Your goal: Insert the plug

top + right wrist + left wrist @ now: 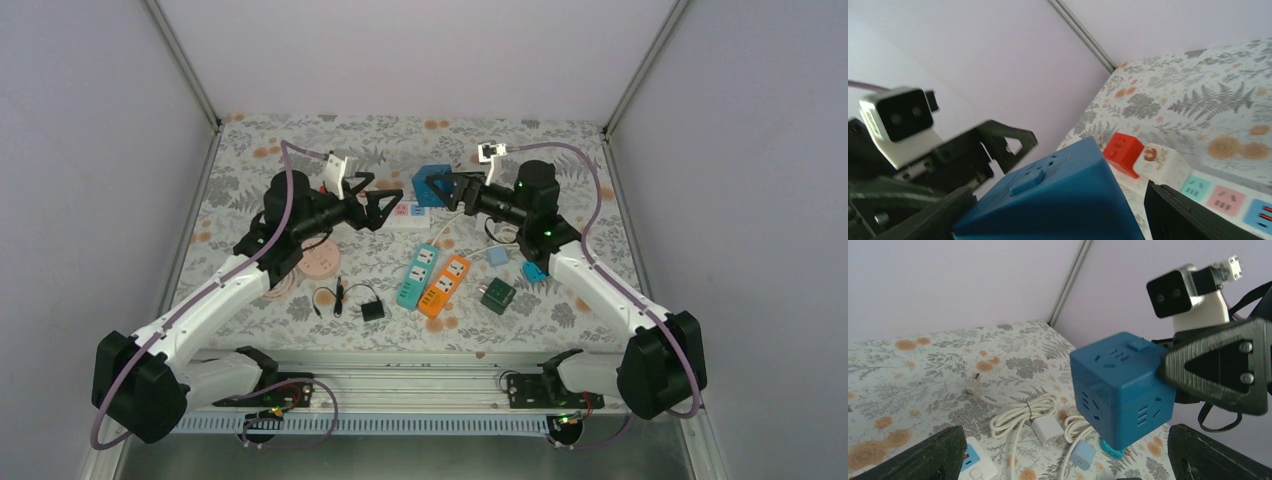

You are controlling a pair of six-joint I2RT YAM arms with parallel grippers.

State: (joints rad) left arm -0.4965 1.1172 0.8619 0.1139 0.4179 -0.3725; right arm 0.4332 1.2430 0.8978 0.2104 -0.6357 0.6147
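Observation:
A blue cube socket (428, 181) hangs above the table at the back centre, between the fingers of my right gripper (443, 190). In the right wrist view the cube (1073, 175) fills the gap of the right gripper (1058, 200). In the left wrist view the cube (1118, 385) is straight ahead, with a right finger (1218, 370) pressed on its side. My left gripper (390, 208) is open and empty, just left of the cube, and it also shows in the left wrist view (1068, 460). A white plug (974, 379) on a coiled white cable (1023, 412) lies on the table.
A white power strip (405, 216) lies under the left gripper. Teal (417, 275) and orange (445, 286) strips, a green cube (496, 294), a black adapter (372, 311), a light blue adapter (497, 256) and a pink disc (322, 262) lie nearer. A red cube (1120, 147) and a white cube (1163, 165) sit at the back.

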